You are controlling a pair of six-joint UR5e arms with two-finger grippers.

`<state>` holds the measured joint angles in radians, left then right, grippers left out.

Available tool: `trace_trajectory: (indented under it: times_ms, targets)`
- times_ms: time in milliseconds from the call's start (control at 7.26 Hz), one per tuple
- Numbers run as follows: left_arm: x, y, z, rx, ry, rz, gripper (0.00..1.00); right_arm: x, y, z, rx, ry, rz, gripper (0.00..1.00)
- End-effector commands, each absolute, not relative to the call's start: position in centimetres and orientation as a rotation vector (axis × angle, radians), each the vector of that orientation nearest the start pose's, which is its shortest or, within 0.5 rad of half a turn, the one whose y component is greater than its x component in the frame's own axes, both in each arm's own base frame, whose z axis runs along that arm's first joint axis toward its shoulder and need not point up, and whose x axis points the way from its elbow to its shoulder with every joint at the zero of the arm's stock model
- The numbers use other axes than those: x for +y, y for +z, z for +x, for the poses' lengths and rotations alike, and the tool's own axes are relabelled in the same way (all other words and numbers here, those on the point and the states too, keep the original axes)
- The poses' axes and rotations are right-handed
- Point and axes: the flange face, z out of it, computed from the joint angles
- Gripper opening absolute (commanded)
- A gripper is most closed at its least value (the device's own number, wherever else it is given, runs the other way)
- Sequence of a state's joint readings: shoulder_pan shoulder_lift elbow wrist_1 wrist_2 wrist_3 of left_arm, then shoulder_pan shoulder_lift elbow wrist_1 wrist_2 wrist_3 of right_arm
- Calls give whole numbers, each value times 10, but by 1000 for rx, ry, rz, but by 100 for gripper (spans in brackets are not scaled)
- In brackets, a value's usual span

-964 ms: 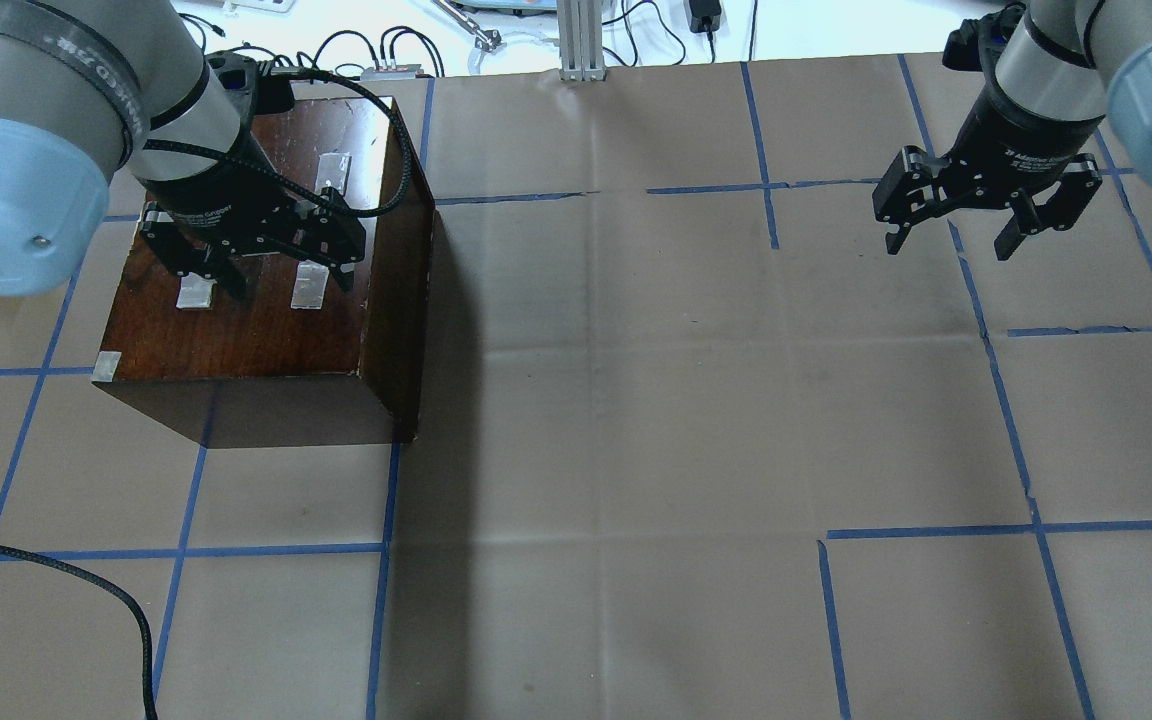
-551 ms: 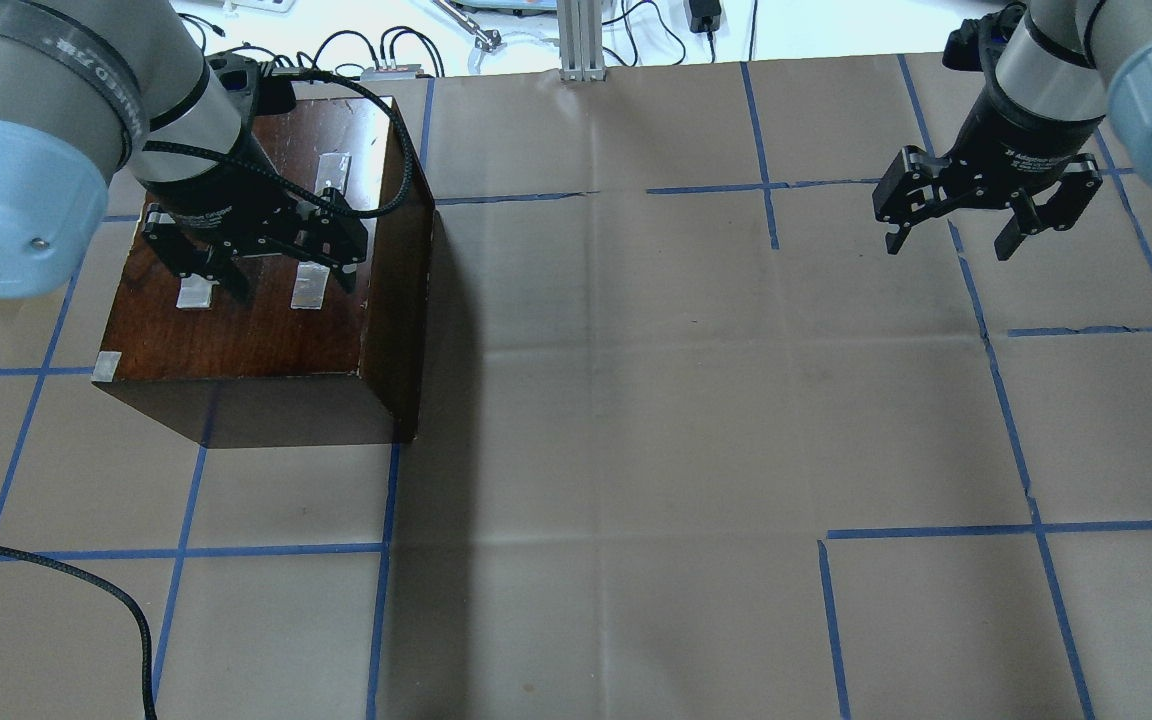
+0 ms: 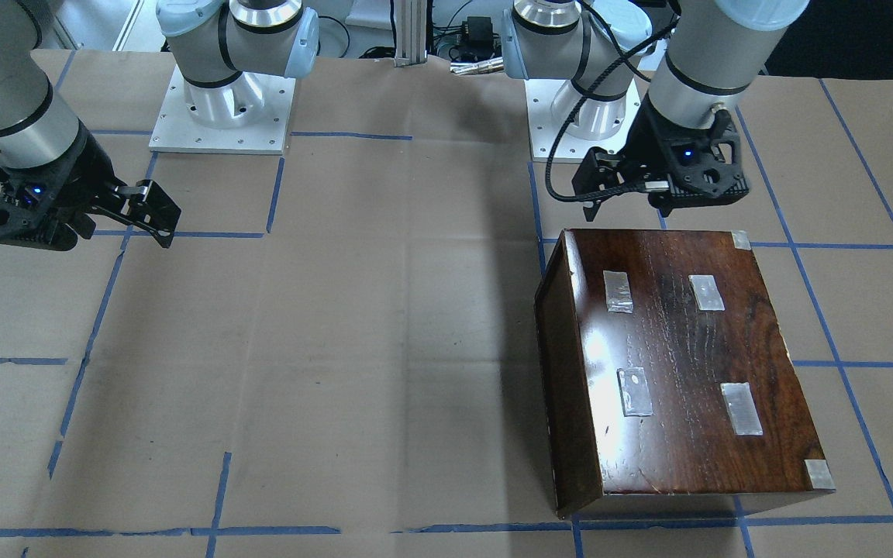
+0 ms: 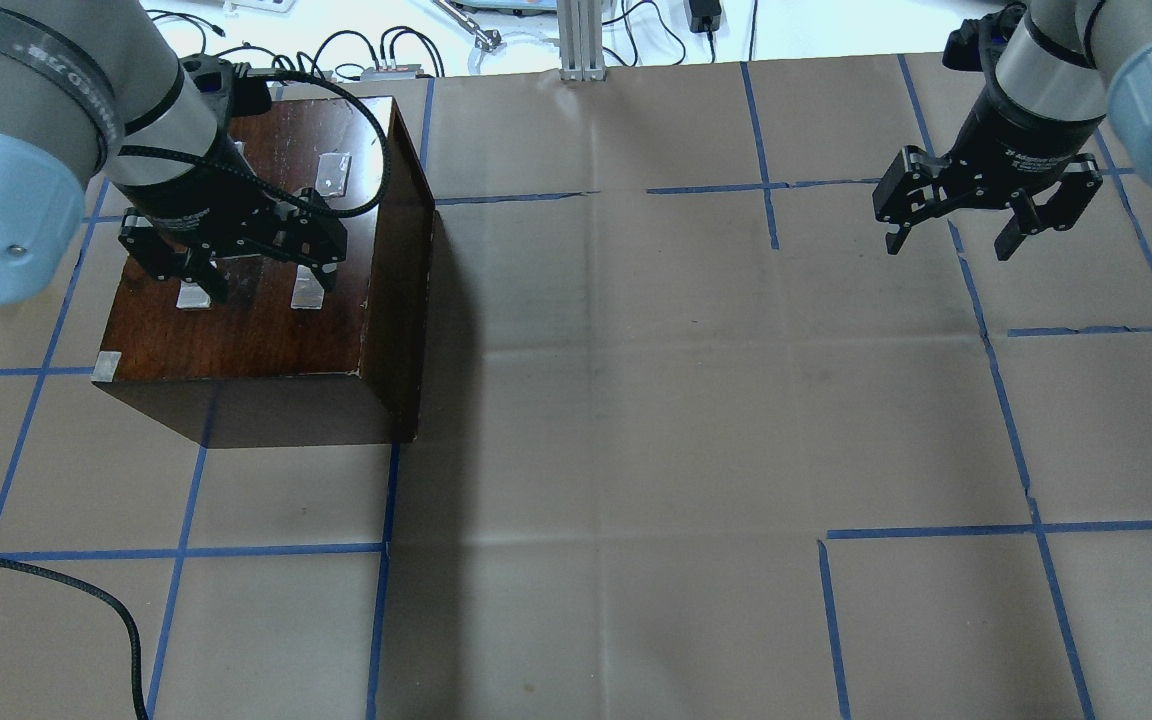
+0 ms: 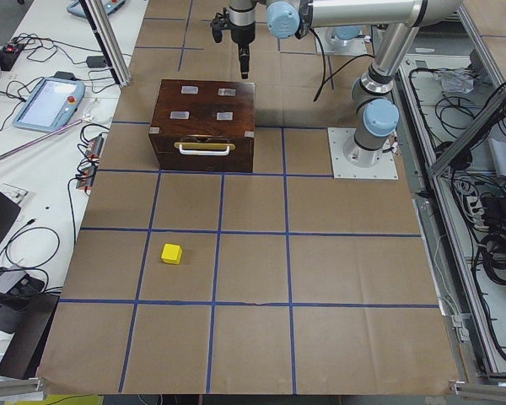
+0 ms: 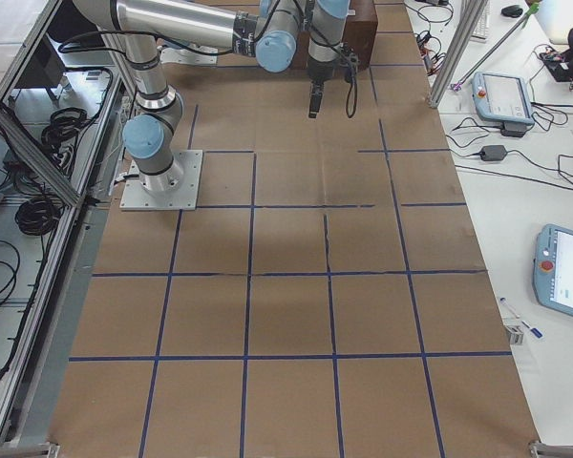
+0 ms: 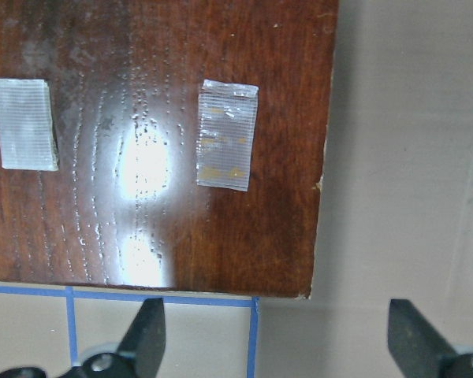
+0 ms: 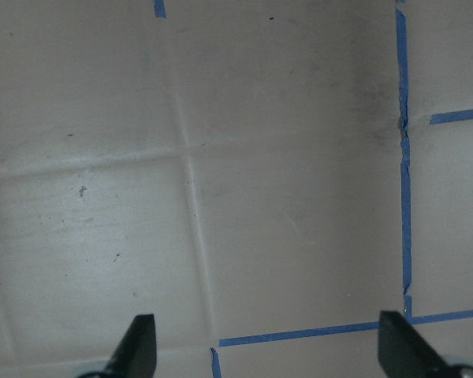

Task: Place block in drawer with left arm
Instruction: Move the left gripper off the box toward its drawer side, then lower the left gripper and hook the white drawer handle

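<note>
Yellow block (image 5: 171, 253) lies on the surface (image 5: 253, 278) at six o'clock of the cabinet (image 5: 204, 118), left-end view; left arm (image 4: 36, 100) and right arm (image 4: 1046, 90) jaws both spread wide.

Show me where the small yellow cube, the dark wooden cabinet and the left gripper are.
small yellow cube (image 5: 171, 253): exterior left view, its top face.
dark wooden cabinet (image 4: 256, 330): overhead exterior view, bare part of its glossy top.
left gripper (image 4: 264, 282): overhead exterior view, midway between its fingertips.
</note>
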<state>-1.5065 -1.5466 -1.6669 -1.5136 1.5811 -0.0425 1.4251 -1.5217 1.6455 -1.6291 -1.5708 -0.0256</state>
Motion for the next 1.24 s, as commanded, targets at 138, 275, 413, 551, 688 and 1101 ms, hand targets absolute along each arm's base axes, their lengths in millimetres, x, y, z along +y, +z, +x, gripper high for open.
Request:
trace_trajectory:
  times_ms: [138, 275, 413, 551, 688, 1101]
  targets:
    - [-509, 456, 24, 3142, 25, -176, 99, -517, 432, 59, 3129, 103, 187, 100]
    - [-512, 452, 49, 3142, 29, -224, 99, -517, 432, 59, 3129, 103, 187, 100]
    - [-522, 445, 81, 3147, 25, -184, 99, -517, 432, 59, 3129, 103, 190, 100]
    - [-533, 434, 117, 3159, 49, -136, 99, -517, 432, 59, 3129, 103, 190, 100]
    - [-546, 423, 142, 3172, 67, -76, 99, -517, 432, 59, 3129, 103, 187, 100]
    - [-581, 385, 187, 3312, -19, 88, 99, -517, 432, 59, 3129, 103, 187, 100]
